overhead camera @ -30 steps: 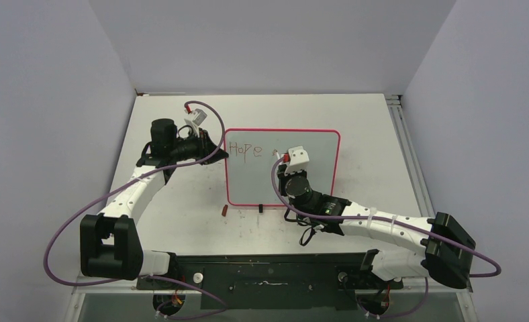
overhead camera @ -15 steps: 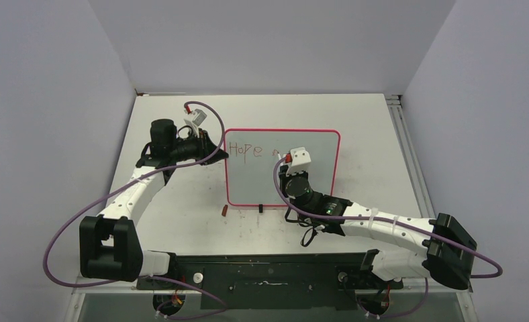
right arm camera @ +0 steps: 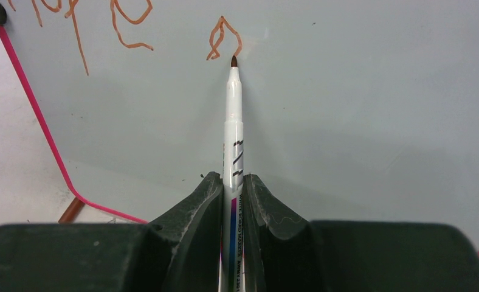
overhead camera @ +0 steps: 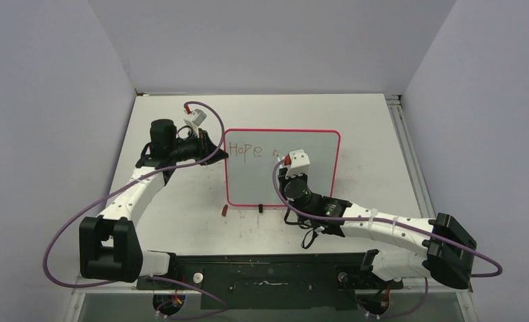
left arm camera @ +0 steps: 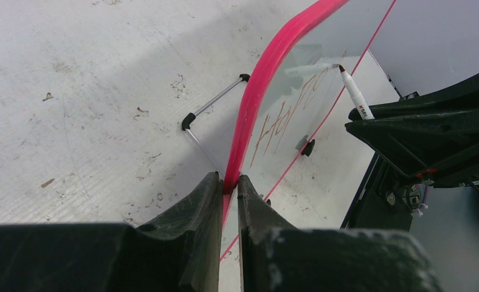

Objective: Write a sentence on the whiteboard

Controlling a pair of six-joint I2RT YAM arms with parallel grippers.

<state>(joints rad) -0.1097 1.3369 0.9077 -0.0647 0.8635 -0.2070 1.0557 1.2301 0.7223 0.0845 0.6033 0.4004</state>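
A pink-framed whiteboard (overhead camera: 255,180) stands mid-worktop (overhead camera: 382,134). The left pincer (left arm camera: 230,182) clamps its edge at ten o'clock. The right pincer (right arm camera: 232,182), closed on a marker (right arm camera: 233,121), holds the tip under a squiggle (right arm camera: 223,38) at three o'clock of the sentence (overhead camera: 245,149), "Hope".

Left arm (overhead camera: 137,191) stretched forward, elbow bent; left hand (left arm camera: 227,182) pinched on edge of pink-red-framed white whiteboard (left arm camera: 255,97). Right arm (overhead camera: 382,228) angled inward; right hand (right arm camera: 231,182) clamped on slim white marker pen (right arm camera: 233,109).
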